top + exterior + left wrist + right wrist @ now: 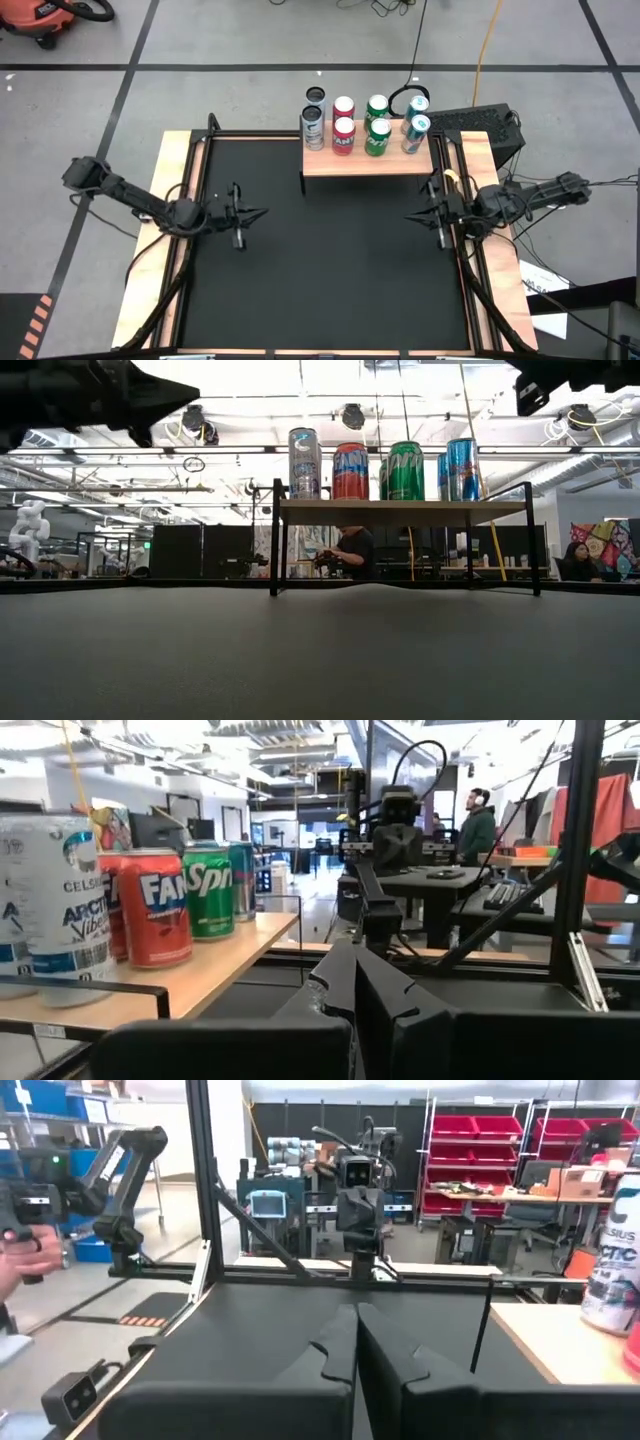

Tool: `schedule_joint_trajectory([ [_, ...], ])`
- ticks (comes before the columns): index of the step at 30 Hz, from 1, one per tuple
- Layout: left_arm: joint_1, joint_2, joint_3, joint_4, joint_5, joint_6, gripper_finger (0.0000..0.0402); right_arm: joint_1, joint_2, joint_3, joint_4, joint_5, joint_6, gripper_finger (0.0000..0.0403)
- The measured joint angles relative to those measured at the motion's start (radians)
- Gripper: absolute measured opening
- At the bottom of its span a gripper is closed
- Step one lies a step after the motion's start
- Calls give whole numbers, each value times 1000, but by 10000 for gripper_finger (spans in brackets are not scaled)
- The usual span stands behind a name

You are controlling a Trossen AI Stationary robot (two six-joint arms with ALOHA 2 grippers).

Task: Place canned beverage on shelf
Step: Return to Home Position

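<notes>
Shelf (365, 163) is sitting at the bench's (330, 280) far edge, nearer the right corner, w/ eight cans (344, 137) standing on it in four pairs: silver, orange, green, blue. Left end effector (258, 213) is hovering by the left edge and right end effector (412, 217) by the right edge, both w/ fingers pressed together, gripping nothing.

On the white can (55, 910), "CELS" and "ARCTIC Vibe" can be read in the left wrist view. "FAN" is seen on the red-orange can (155, 910) beside it, and "Spri" on the green can (208, 890). In the right wrist view, "LSIUS" and "CTIC" are shown on a white can (615, 1250).
</notes>
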Motion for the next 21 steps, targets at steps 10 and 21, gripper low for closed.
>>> schedule_joint_trajectory([
  [10,364,14,3,-75,443,-207,0,-7,-43,-108,63,-1,28,0],
  [21,381,-220,3,-259,466,-195,0,-7,-218,-95,-69,5,25,0],
])
